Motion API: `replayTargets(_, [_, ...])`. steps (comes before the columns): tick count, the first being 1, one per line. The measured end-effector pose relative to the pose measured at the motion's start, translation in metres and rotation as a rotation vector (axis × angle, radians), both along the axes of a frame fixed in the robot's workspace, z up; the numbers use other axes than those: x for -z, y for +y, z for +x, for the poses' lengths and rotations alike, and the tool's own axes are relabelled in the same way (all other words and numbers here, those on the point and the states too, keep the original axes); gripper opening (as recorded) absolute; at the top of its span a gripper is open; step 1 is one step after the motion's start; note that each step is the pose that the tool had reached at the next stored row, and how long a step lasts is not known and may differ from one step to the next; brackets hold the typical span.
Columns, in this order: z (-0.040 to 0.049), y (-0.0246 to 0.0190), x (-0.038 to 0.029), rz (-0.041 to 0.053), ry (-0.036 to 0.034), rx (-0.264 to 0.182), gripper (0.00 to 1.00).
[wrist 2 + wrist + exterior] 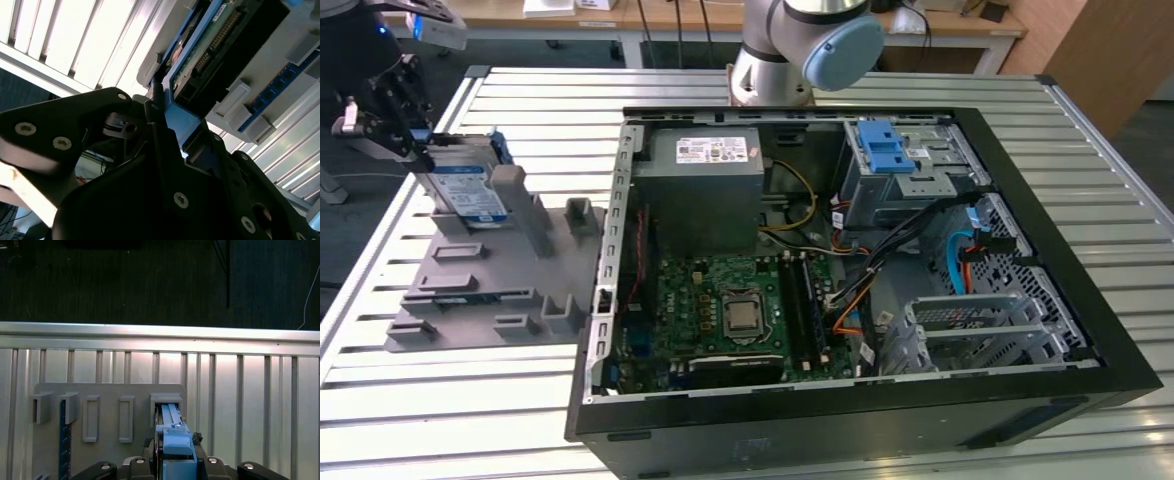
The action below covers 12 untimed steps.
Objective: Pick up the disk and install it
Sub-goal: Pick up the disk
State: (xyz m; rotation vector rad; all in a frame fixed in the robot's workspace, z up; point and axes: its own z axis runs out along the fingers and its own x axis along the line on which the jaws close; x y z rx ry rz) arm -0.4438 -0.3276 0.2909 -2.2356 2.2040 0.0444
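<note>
Disk (464, 190) stands on edge, label showing in the exterior view, at the rear slot of a grey slotted holder (520, 265). The holder is on the bench (467, 420) toward the exterior view's left. Disk's lower edge looks to be in or right at the slot; can't tell if it's cleared.

Gripper (416, 150) is on the disk's upper end. In both wrist views the black fingers (157, 125) sit on either side of the blue side rail (175, 440) w/ no gap seen, so I read it as clamped on the disk.

Step in hand, as I judge it: letting go of the disk in the holder. Grip is on a narrow plastic end, away from the disk's middle, so it'd likely swing or slip if jerked. Best released straight along the slot line, slow, no twist, keeping off the holder's tall post (507, 195) just beside it.

Open PC case (854, 425) lies right beside the holder, toward the exterior view's right. At its far corner is a drive cage (907, 175) w/ a blue clip (885, 148).
</note>
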Motion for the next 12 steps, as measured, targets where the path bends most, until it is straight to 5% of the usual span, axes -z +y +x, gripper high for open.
replayTargets(8, [0.0,0.0,0.0,-0.0003,0.0001,0.0,0.44])
replayTargets(12, [0.0,0.0,0.0,-0.0003,0.0002,0.0,0.36])
